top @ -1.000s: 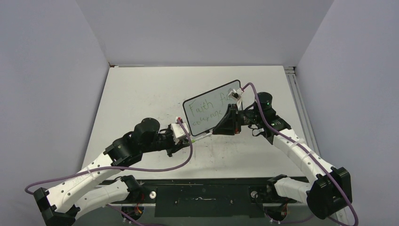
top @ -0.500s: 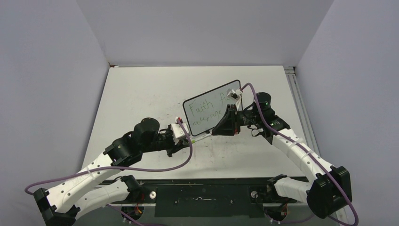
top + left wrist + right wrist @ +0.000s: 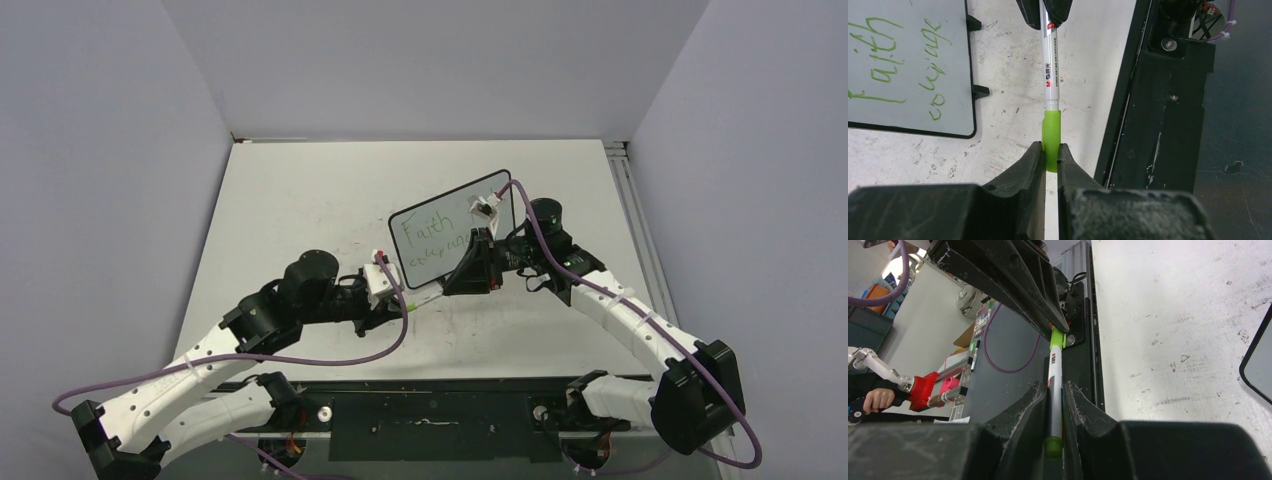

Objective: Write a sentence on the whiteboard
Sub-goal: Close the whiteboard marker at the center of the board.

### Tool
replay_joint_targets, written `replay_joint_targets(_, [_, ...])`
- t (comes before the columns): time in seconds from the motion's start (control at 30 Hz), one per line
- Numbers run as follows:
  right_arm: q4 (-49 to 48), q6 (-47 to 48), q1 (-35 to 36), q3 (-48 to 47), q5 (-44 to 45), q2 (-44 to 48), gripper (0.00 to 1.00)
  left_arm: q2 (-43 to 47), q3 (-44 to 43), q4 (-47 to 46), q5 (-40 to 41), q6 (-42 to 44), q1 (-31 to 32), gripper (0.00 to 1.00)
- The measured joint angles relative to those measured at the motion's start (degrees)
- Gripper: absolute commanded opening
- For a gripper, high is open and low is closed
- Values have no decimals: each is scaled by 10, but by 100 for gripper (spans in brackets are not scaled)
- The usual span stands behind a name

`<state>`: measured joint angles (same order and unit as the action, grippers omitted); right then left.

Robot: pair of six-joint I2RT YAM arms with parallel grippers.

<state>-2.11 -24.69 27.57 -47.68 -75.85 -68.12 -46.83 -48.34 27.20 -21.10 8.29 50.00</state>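
The whiteboard (image 3: 420,245) lies on the scuffed desk (image 3: 300,190), right of centre. It has a thin black frame with 2 small feet on 1 edge. The sentence (image 3: 898,65) runs in 2 thin green lines, with "Faith" and "courage" legible. Just beside the board, the left fingers (image 3: 1034,159) pinch the marker's (image 3: 1050,65) green cap (image 3: 1051,131), and the right fingers (image 3: 1033,402) clamp its white barrel (image 3: 1054,371).

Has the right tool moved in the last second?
Yes. The right tool slid left and slightly nearer, covering more of the whiteboard.
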Motion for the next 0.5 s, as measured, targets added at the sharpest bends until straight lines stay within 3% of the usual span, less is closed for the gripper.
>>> replay_joint_targets(0.5, [-79,-48,36,18,29,-13,5,6,18,2,-7,-23,-3,0])
